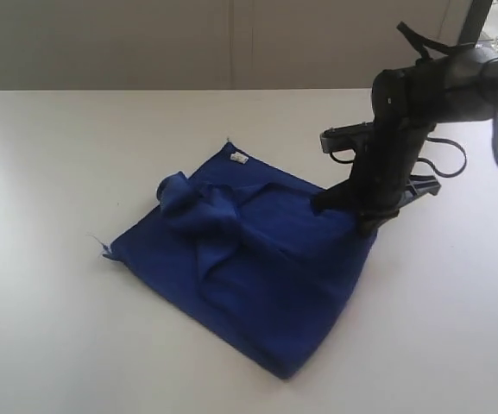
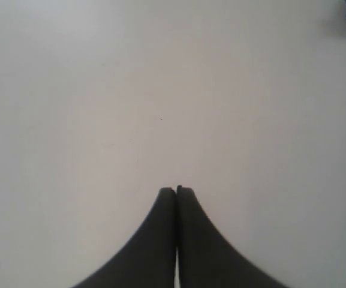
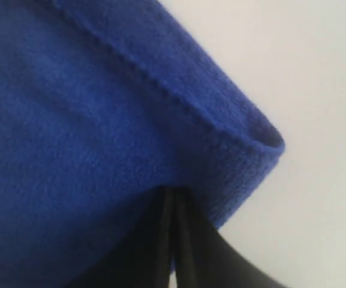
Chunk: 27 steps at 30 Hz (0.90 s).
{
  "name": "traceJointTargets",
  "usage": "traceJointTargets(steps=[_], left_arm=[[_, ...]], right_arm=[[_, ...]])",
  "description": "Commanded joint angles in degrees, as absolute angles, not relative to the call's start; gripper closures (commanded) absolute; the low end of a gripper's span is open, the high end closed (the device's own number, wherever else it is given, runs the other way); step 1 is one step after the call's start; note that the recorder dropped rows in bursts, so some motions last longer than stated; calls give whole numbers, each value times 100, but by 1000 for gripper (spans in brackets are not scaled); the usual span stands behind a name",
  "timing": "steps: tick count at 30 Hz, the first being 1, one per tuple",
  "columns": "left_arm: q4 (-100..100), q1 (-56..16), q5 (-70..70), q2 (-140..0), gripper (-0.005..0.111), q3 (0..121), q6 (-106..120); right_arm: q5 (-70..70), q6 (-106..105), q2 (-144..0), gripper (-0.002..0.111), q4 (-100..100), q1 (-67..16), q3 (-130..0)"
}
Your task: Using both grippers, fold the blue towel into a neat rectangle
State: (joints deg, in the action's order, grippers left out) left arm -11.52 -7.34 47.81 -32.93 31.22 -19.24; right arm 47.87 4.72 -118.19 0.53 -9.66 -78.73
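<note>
Nearest to the camera lay one corner of the deep royal-blue, soft microfibre towel [image 1: 257,285], spread in the middle of the plain white table [image 1: 50,328] and bunched toward its 10 o'clock side. The black right gripper [image 3: 171,193] stood at the 3 o'clock corner, jaws together, tips against the stitched hem; whether cloth was nipped between them I could not tell. The black left gripper [image 2: 176,191] hung over bare table, jaws together on nothing. The cloth looked light and limp, likely to sag and wrinkle; the hemmed corners seemed the best hold. A small white label [image 1: 238,159] sat at the 12 o'clock corner, unreadable.
</note>
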Motion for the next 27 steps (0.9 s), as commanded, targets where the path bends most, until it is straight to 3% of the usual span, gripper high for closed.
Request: traceJointTargets(steps=[1, 9, 27], left_arm=[[-1141, -737, 4807, -3265, 107, 3078, -1928], [-1141, -737, 4807, -3265, 107, 3078, -1928], [-1141, -737, 4807, -3265, 107, 3078, -1928]], right_arm=[[4080, 542, -10920, 108, -75, -1236, -7023], [3122, -824, -10263, 108, -318, -1799, -7095], [3525, -1404, -12595, 108, -418, -1784, -8959]])
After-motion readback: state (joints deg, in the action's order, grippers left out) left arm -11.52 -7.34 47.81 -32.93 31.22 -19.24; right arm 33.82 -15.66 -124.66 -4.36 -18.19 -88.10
